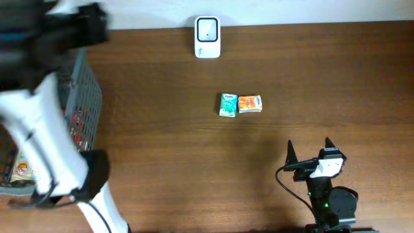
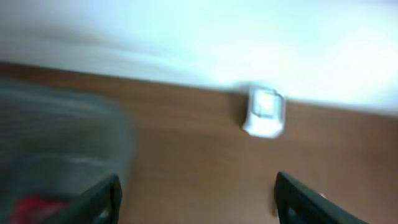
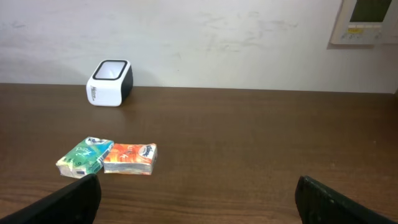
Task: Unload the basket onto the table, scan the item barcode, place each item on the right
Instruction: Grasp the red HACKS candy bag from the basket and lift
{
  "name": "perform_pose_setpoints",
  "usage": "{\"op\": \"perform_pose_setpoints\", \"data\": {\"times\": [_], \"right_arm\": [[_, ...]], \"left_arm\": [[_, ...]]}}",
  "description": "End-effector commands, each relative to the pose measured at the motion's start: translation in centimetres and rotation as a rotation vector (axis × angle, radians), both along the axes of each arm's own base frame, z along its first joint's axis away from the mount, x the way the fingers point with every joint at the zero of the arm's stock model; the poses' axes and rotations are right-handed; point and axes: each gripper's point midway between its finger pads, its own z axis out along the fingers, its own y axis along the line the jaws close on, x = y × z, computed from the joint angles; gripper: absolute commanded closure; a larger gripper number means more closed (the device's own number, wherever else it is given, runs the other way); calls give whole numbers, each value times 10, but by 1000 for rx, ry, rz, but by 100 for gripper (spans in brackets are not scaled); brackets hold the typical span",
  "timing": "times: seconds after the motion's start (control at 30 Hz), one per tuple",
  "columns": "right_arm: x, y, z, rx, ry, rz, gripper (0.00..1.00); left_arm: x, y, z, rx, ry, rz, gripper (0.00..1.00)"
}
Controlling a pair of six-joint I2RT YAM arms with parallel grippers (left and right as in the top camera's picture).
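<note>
A dark brown wooden worktop (image 1: 194, 181) seen from above. A small white barcode scanner with a dark window (image 1: 207, 37) stands at the far edge, against a pale wall (image 3: 217, 37). Near the middle of the worktop lie two small soft packets, a green and white one (image 1: 228, 105) and an orange one (image 1: 250, 104), side by side and touching, the green one on the left. A grey mesh basket (image 1: 87, 97) sits at the left edge with some coloured goods inside, too blurred to name. The white left arm (image 1: 39, 136) reaches over that basket; in its wrist view the left gripper (image 2: 196, 199) is spread wide with nothing between its fingers, and the scanner shows ahead of it. The right gripper (image 1: 308, 152) rests at the near right, well apart from the packets, its black fingers (image 3: 62, 202) also spread wide and empty. A white wall panel (image 3: 367, 22) shows at the upper right.
</note>
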Motion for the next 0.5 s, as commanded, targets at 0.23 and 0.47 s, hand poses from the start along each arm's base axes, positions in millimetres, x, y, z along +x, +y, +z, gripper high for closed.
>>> {"op": "perform_pose_setpoints", "data": {"times": [0.23, 0.47], "right_arm": [[0, -2, -3, 4, 5, -12, 2], [0, -2, -3, 4, 5, -12, 2]], "left_arm": [[-67, 243, -166, -250, 517, 927, 1], [-57, 234, -327, -397, 699, 966, 1]]}}
